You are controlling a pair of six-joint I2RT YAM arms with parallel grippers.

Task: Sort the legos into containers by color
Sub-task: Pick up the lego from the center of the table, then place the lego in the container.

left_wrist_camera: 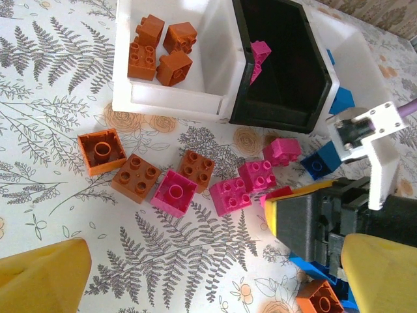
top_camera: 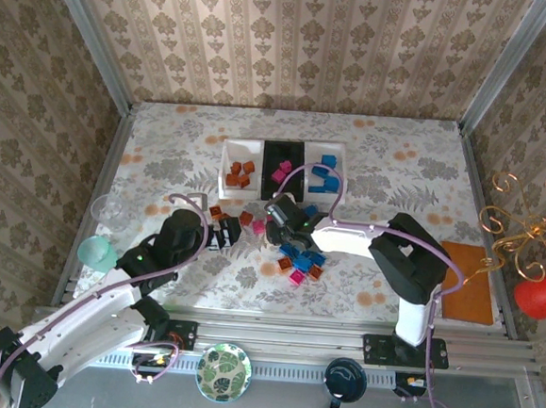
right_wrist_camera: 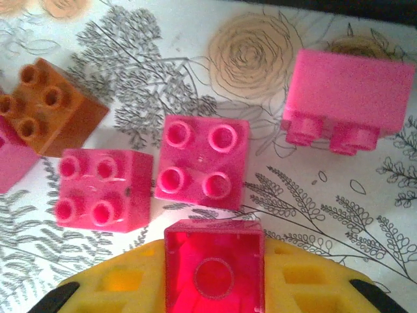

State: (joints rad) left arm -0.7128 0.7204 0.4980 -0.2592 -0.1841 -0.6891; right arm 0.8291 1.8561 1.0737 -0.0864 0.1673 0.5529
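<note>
My right gripper [right_wrist_camera: 214, 287] is shut on a pink lego [right_wrist_camera: 214, 267], hollow side up between the yellow fingers, just above the table. Ahead of it lie two pink legos [right_wrist_camera: 203, 163] studs up, a third [right_wrist_camera: 345, 98] on its side, and an orange one [right_wrist_camera: 45, 107]. My left gripper [left_wrist_camera: 215, 287] hangs open over bare cloth, near loose orange [left_wrist_camera: 135, 177] and pink [left_wrist_camera: 173, 193] legos. The containers stand in a row: a white tray [top_camera: 229, 153] with orange legos, a black one [top_camera: 284, 151] with pink legos, and a white one [top_camera: 339, 176] with blue legos.
A pile of blue, pink and orange legos [top_camera: 302, 261] lies nearer me than my right gripper [top_camera: 276, 225]. A teal cup [top_camera: 96, 252] and a clear cup [top_camera: 112, 208] stand at the left edge. An orange pad [top_camera: 466, 281] lies on the right. A green leaf plate [top_camera: 223, 371] sits at the front.
</note>
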